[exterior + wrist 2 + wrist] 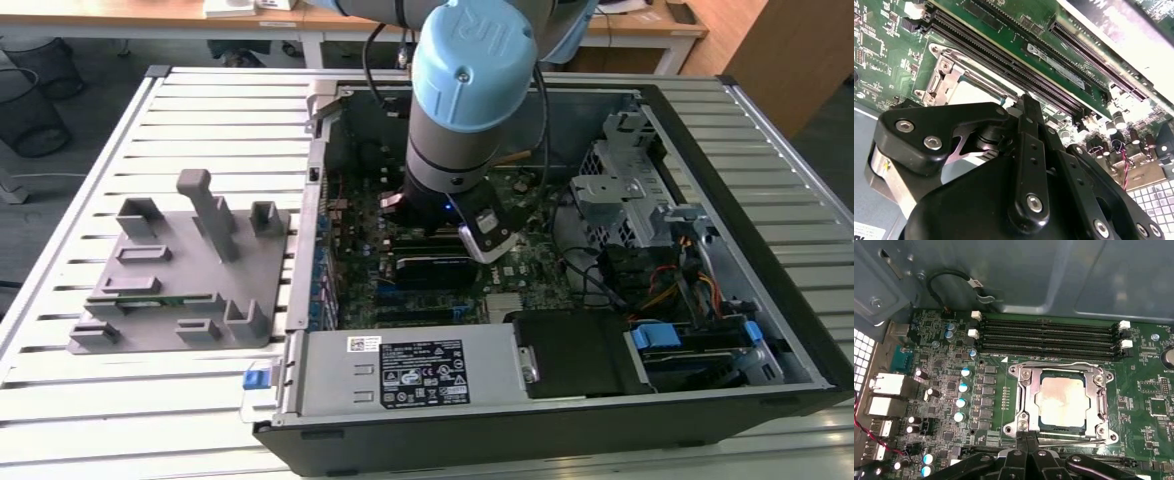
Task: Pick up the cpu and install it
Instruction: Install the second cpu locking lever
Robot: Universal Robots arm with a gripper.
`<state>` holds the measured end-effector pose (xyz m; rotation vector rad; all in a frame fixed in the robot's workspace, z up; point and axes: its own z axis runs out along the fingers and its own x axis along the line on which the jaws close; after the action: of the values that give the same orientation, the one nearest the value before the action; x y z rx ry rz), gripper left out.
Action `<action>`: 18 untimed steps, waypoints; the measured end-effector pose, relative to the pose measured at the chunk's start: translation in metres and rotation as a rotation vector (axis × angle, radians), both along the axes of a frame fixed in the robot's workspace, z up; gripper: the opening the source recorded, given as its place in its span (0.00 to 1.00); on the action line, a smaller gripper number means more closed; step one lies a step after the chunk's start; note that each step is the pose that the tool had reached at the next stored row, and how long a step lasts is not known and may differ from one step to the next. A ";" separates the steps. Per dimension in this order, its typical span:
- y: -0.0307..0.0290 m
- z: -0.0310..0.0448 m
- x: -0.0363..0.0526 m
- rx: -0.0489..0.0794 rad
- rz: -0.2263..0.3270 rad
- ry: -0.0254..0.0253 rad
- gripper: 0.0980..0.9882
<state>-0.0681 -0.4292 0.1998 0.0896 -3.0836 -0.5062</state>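
The cpu [1061,401] lies flat in the metal socket frame [1024,395] on the green motherboard [944,390], its silvery top smeared with pale residue, as the first wrist view shows; in the second wrist view a pale corner of it shows beside the frame's hinge, partly behind the black gripper [1026,107]. The gripper's linkage crowds the near edge of both wrist views, with its fingers drawn close together just at the socket's edge, next to the thin retention lever [1069,441]; they are fully closed, and nothing appears to be gripped between them. In the exterior view the blue-and-grey arm [461,110] reaches straight down into the open computer case [747,250], while the grey fixture block [187,270] sits well apart on the slatted table [80,200], toward the exterior view's left. By my reading the chip is already seated, so the work stands at the closing part of the install, or just past placing. Any further move here would call for care: the tips are close to the socket frame and the memory slots [1049,335], and a sideways nudge could shift the chip
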 end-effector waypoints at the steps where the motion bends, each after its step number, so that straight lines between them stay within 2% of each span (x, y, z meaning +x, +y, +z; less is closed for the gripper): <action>1: -0.0004 0.0000 -0.0003 0.000 0.000 0.0000 0.01; 10: -0.0077 0.0000 -0.0017 0.007 0.000 0.0000 0.01; 18: -0.0083 -0.0036 -0.0047 0.023 0.000 0.0000 0.01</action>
<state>-0.0729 -0.4375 0.1961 0.0899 -3.0782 -0.5424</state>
